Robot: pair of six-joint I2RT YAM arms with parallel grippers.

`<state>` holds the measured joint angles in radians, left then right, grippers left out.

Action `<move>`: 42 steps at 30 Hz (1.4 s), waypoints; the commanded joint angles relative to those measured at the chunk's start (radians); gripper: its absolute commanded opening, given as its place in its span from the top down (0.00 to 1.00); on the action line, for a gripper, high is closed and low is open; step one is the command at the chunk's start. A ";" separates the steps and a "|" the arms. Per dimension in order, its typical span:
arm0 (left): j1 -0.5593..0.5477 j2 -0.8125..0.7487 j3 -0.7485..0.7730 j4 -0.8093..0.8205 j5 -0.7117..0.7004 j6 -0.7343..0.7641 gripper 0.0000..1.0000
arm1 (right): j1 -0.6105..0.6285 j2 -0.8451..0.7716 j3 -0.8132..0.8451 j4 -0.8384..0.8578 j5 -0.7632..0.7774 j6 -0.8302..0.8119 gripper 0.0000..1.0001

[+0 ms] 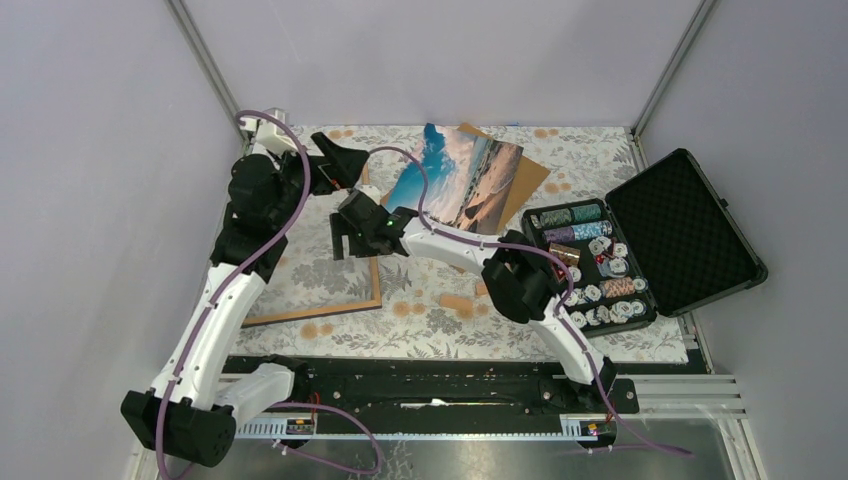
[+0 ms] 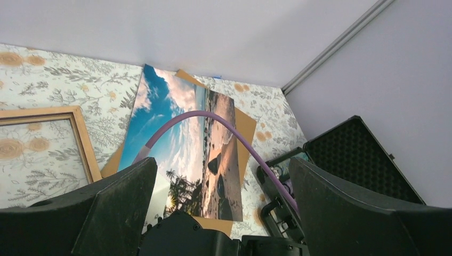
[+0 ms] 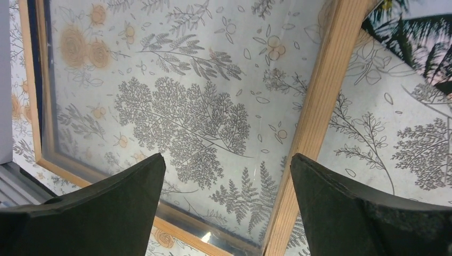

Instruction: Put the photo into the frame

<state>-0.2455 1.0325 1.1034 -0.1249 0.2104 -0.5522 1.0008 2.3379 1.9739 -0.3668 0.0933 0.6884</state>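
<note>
1. Top external: photo (image 1: 462, 180) on backing board (image 1: 530, 176), far centre; frame (image 1: 320, 311) at left, wood face up.
2. L gripper (image 2: 221, 165): wide open, empty, facing photo.
3. R gripper (image 3: 226, 160): wide open, empty, over frame's right rim.

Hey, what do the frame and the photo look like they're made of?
Frame: pale matte wood; grain lines show on its rim, and a glint suggests a clear pane inside. Photo: probably thin glossy paper; a flat sheet with faint sheen.
</note>
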 commanded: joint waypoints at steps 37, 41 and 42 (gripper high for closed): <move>0.049 -0.012 -0.007 0.074 0.052 -0.047 0.01 | 0.104 -0.107 -0.309 0.253 -0.177 0.011 0.39; 0.049 -0.013 -0.006 0.074 0.053 -0.047 0.01 | 0.102 -0.066 -0.279 0.237 -0.161 0.015 0.38; 0.049 -0.014 -0.007 0.075 0.054 -0.047 0.01 | 0.102 -0.061 -0.278 0.236 -0.159 0.014 0.38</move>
<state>-0.2035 1.0245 1.1015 -0.1089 0.2440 -0.5961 1.1049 2.2337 1.6623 -0.1139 -0.1009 0.6975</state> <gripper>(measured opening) 0.987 0.616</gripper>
